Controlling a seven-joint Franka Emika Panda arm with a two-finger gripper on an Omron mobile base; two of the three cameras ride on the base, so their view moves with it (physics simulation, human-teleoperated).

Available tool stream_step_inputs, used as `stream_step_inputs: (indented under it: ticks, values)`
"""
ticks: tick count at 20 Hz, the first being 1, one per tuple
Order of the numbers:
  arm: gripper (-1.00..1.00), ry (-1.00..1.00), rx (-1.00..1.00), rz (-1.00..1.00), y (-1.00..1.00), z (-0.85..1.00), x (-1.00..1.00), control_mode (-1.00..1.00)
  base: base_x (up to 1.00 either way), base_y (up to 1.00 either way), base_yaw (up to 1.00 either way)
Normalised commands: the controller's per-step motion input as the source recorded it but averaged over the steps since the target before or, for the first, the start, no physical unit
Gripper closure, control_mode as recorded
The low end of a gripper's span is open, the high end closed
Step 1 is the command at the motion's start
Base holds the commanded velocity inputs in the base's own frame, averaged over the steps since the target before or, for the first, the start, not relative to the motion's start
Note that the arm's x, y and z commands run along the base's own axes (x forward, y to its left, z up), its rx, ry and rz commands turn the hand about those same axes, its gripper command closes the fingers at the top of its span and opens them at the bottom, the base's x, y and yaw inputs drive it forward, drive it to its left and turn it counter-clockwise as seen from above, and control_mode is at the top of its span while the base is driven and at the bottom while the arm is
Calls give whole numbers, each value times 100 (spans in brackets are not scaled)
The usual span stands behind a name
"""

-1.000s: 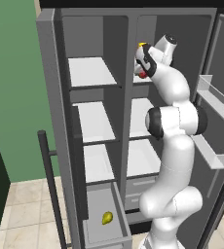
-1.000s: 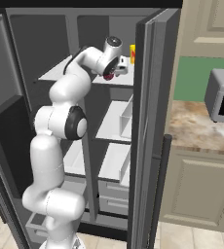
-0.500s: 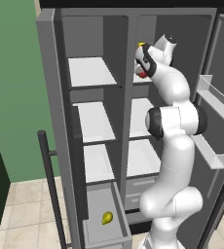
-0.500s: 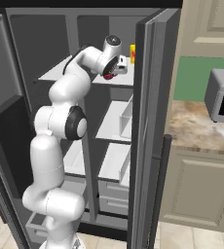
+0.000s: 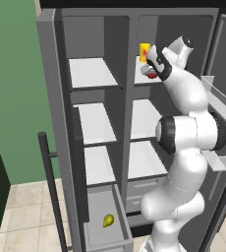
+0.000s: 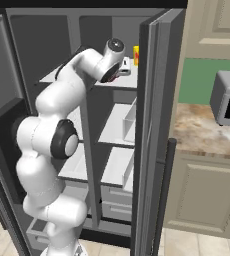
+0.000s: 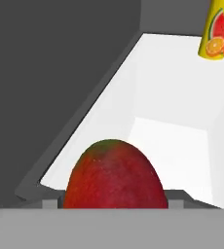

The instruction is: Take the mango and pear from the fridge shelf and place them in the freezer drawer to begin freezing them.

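Mango [image 7: 114,175]: rounded, mottled red skin with a dark greenish patch at its top; seen close in the hand view, low and central, directly before the tool. In the left base view, a small red spot [image 5: 153,75] at the front of the top fridge shelf [image 5: 143,78] of the right compartment, right against the tool [image 5: 151,69]. Resting on the shelf or lifted off it: cannot tell. Tool fingers hidden behind the fruit and the wrist; clenched on the mango or released: cannot tell.

Yellow carton [image 7: 216,30] with a watermelon and orange print, upright at the back of the same white shelf, behind and to one side of the mango. Same carton [image 5: 144,50] visible above the tool in the left base view and beside the door edge in the right base view [image 6: 136,55].

Pear [image 5: 107,220]: small, yellow-green, lying on the floor of the open freezer drawer [image 5: 123,227] at the bottom of the left compartment, apart from the drawer walls.

Compared with the frames from a second and half a second ago: arm drawn back a little, its elbow lower, tool at the same shelf, mango a little further right along with the tool in the left base view, pear unmoved in the drawer, carton unmoved. No shift of either base view.

Fridge doors open on both sides; microwave [image 6: 229,97] on the marbled worktop [image 6: 207,135] to the right of the fridge.
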Motion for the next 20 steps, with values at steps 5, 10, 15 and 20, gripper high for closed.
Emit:
stream_step_inputs:
  ticks: [5, 10, 15, 20]
  values:
    - [100, -6, 0, -4, 0, 0, -100, -100, 0, 0, 0]
    - [100, 0, 0, -1, 9, 0, -100, -100, 0, 0, 0]
    - [100, 16, 0, 0, 45, -7, -97, -100, 0, 0, 0]
    - [100, 24, 0, 0, 74, -53, -58, -100, 0, 0, 0]
